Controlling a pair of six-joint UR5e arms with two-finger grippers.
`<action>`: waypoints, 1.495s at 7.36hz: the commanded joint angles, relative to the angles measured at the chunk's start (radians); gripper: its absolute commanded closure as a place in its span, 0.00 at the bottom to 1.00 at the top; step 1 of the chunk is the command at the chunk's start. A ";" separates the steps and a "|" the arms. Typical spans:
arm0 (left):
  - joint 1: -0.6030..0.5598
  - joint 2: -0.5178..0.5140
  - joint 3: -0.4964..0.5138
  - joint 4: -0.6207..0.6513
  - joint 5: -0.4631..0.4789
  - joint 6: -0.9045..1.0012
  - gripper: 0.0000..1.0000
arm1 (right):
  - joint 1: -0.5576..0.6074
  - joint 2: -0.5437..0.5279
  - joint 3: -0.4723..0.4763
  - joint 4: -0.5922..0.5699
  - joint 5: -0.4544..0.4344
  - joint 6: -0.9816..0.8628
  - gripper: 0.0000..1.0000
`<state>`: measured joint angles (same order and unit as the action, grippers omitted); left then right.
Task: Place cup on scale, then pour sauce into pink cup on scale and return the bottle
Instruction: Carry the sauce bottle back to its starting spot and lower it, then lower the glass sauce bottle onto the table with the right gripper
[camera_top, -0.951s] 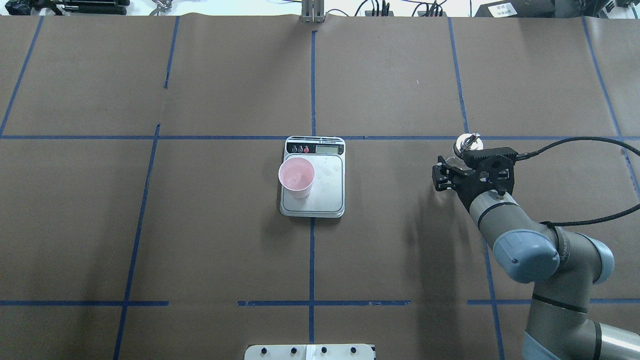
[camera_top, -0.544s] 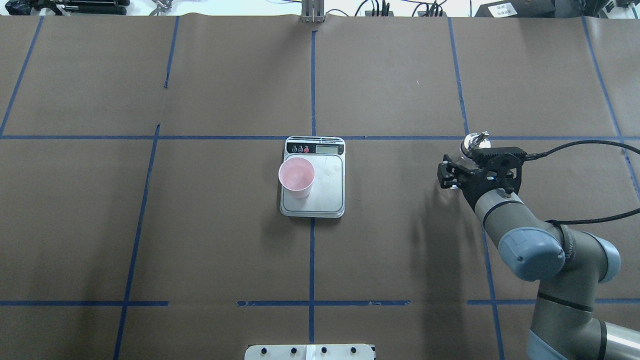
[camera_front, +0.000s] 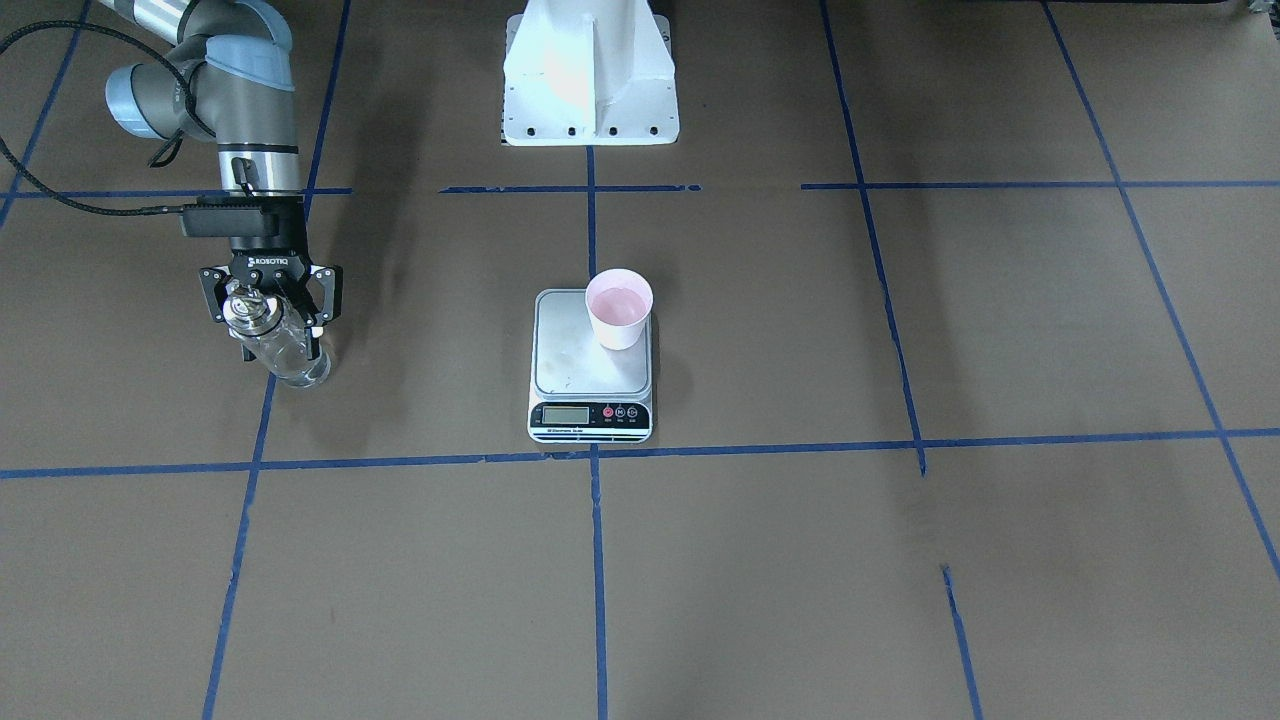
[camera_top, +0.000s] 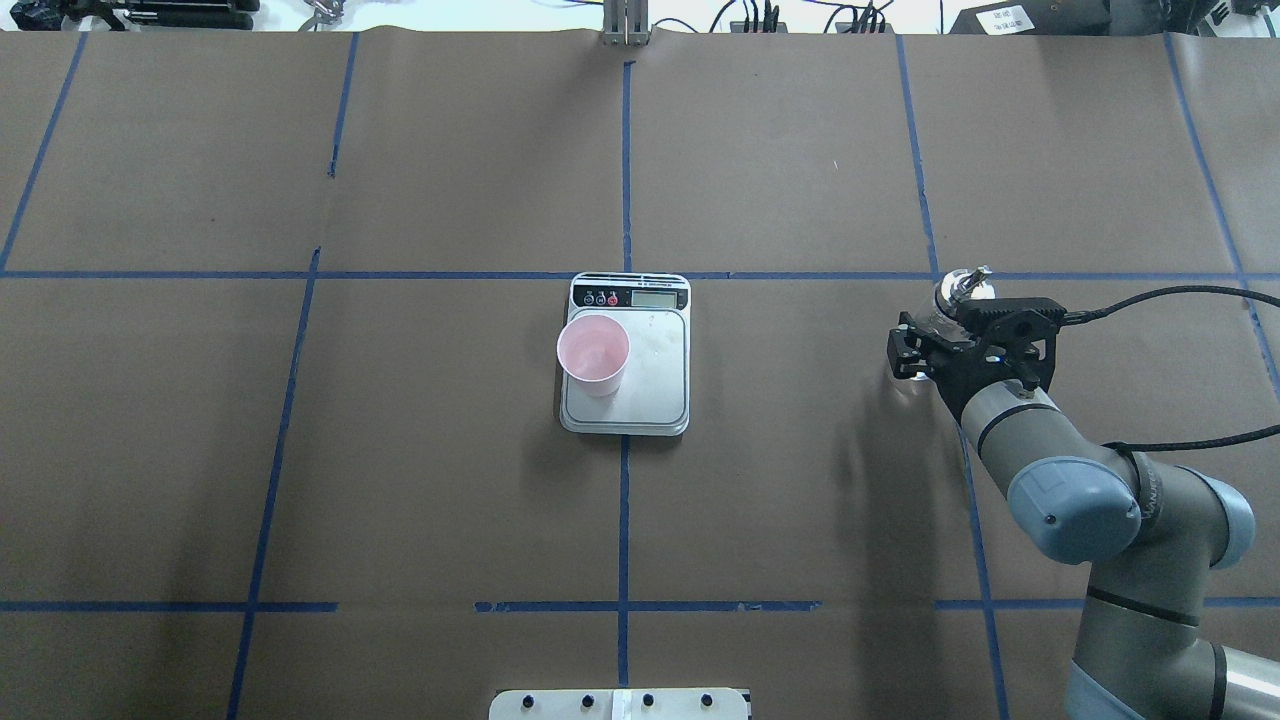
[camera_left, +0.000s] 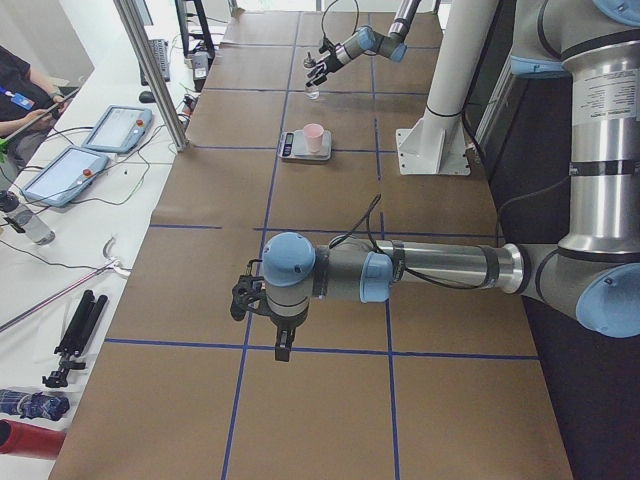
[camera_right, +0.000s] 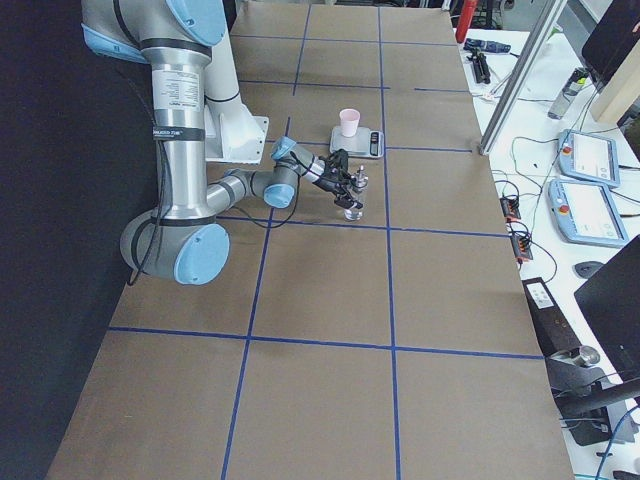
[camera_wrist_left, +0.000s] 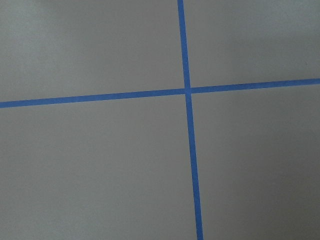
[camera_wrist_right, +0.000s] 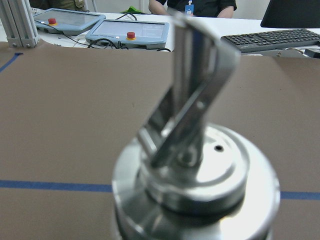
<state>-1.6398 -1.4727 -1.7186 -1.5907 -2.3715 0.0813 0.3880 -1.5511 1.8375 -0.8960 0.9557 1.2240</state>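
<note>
Fingers (camera_front: 322, 298) of the right gripper (camera_front: 270, 325) closed in on the bottle (camera_front: 296, 365), pinching the clear glass from both sides just below the silver pour-spout cap (camera_wrist_right: 200, 165). Bottle upright, down low at the brown table (camera_top: 450, 480); base touching the paper or just above it, impossible to tell. Right up close in the wrist view, that cap and its spout filling the frame, shiny and blurred. Out from there, well apart toward the middle of the table, the scale (camera_top: 655, 385), display strip on the side away from the robot. On its steel platform, the pink cup (camera_top: 593, 350), upright, hard against the platform's edge on the robot's left. Blue tape lines (camera_top: 624, 500) crossing the table in a grid. Over to the left gripper (camera_left: 275, 325), well above the table near a tape crossing and caught only by the side camera: spread or pressed together, cannot tell. Under its wrist camera, brown paper and a tape cross (camera_wrist_left: 187, 90). Beyond the table's far edge, tablets (camera_wrist_right: 127, 31) with red buttons, a keyboard (camera_wrist_right: 272, 39) and a seated person (camera_wrist_right: 200, 6).
</note>
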 joint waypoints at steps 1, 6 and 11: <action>0.000 -0.004 0.000 0.000 0.000 0.000 0.00 | 0.000 -0.004 -0.001 0.000 0.000 0.000 1.00; 0.001 -0.008 0.000 -0.002 0.000 0.000 0.00 | 0.000 -0.004 -0.003 0.000 -0.002 0.014 0.59; 0.002 -0.009 0.000 -0.002 0.000 0.000 0.00 | 0.000 -0.004 -0.001 0.000 -0.002 0.012 0.00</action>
<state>-1.6383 -1.4813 -1.7180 -1.5923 -2.3715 0.0813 0.3881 -1.5556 1.8355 -0.8959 0.9542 1.2376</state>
